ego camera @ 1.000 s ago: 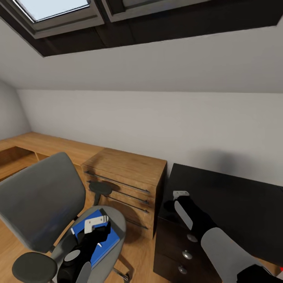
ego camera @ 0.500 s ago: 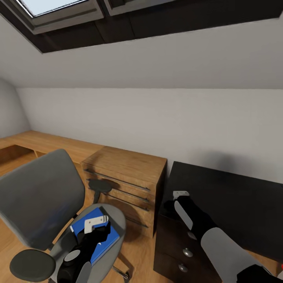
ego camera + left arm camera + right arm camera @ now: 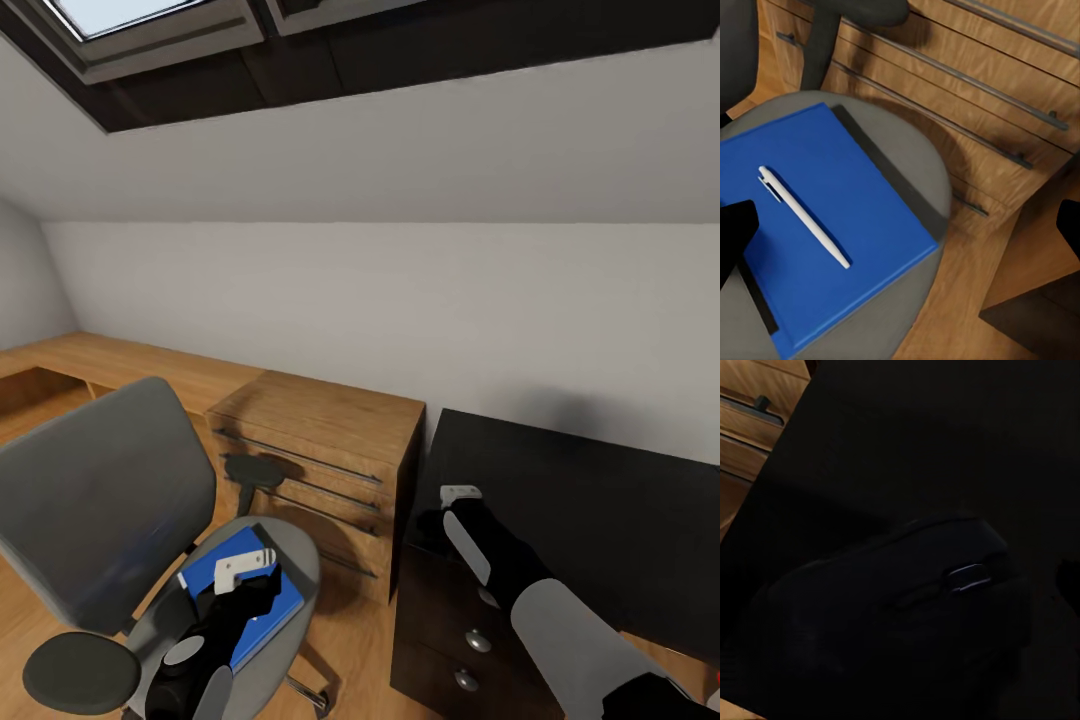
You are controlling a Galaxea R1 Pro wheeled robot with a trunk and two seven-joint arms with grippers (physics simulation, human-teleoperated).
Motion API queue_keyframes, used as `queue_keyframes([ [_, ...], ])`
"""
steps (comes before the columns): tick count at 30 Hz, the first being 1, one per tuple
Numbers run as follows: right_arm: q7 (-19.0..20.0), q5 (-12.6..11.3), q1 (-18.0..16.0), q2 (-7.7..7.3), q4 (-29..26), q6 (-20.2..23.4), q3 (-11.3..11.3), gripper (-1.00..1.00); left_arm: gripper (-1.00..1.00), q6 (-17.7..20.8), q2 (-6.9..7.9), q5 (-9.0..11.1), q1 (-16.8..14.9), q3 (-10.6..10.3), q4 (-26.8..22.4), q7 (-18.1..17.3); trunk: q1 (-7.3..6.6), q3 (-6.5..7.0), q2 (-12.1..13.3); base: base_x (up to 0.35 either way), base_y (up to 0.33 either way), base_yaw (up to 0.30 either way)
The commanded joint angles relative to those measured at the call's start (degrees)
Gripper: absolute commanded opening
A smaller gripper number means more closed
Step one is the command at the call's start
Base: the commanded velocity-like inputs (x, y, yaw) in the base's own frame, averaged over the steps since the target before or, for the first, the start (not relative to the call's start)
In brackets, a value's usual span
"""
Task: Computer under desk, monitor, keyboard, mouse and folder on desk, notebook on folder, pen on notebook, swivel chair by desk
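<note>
The left tool (image 3: 245,567) is hovering low in the left part of the head view, just above the folder (image 3: 245,600), and its fingers (image 3: 735,232) are standing wide apart at opposite edges of the left wrist view, gripping nothing. The blue folder is lying flat on the grey seat of the swivel chair (image 3: 95,520), which is filling the lower left of the head view with its tall back turned toward the left edge. The white pen (image 3: 802,216) is resting diagonally on the folder's cover, and a dark strip is showing along the folder's far edge in the wrist view; whether that is the notebook cannot be told.

Behind the chair, in the middle of the head view, a light wooden chest (image 3: 320,460) with long bar handles is standing against the wall. Right beside it, in the lower right, the black table (image 3: 600,520) is standing with its silver-knobbed drawers (image 3: 478,642).

The right tool (image 3: 460,494) is reaching over the table's near left corner. The right wrist view is showing the black mouse (image 3: 900,615) lying on the dark tabletop directly before it; whether this tool is parted or together cannot be told
</note>
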Motion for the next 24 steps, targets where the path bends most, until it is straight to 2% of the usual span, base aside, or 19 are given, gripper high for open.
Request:
queue_keyframes([
  [1,-0.55,-0.60,-0.05,-0.04,-0.08,0.13,0.22,1.00,1.00,0.15,0.02,0.60,-0.05,-0.11,-0.06,0.52,0.00,-0.06,-0.04,0.000,0.000,0.000],
  [3,-0.55,-0.60,-0.05,-0.04,-0.12,0.13,0.20,1.00,1.00,0.15,0.05,0.65,-0.05,-0.13,-0.05,0.49,0.00,-0.06,-0.04,0.000,0.000,0.000],
  [16,-0.54,-0.60,-0.05,-0.08,-0.41,-0.02,0.13,1.00,1.00,0.15,0.03,0.60,-0.03,-0.33,0.21,0.47,-2.86,2.27,5.18,0.000,0.000,0.000],
  [19,-0.55,-0.64,-0.03,-0.17,-1.94,0.01,0.02,1.00,1.00,0.20,0.06,0.62,-0.04,-0.34,0.29,0.47,-3.52,2.81,6.38,0.000,0.000,0.000],
  [21,-0.55,-0.67,-0.01,-0.27,-3.83,0.07,-0.05,1.00,1.00,0.24,0.07,0.65,-0.04,-0.34,0.37,0.47,-3.95,3.17,7.18,0.000,0.000,0.000],
  [22,-0.58,-0.74,0.06,-0.38,-6.46,0.15,-0.12,1.00,1.00,0.27,0.07,0.64,-0.05,-0.36,0.62,0.47,-3.95,3.17,7.18,0.000,0.000,0.000],
  [23,-0.83,-0.71,0.88,-0.61,-15.27,0.99,-0.27,1.00,1.00,0.31,0.08,0.59,-0.05,-0.40,1.33,0.43,-3.95,3.17,7.18,0.000,0.000,0.000],
  [24,-0.95,-0.74,1.33,-0.66,-17.17,1.45,-0.29,1.00,1.00,0.31,0.08,0.57,-0.05,-0.41,1.41,0.42,-3.95,3.17,7.18,0.000,0.000,0.000],
])
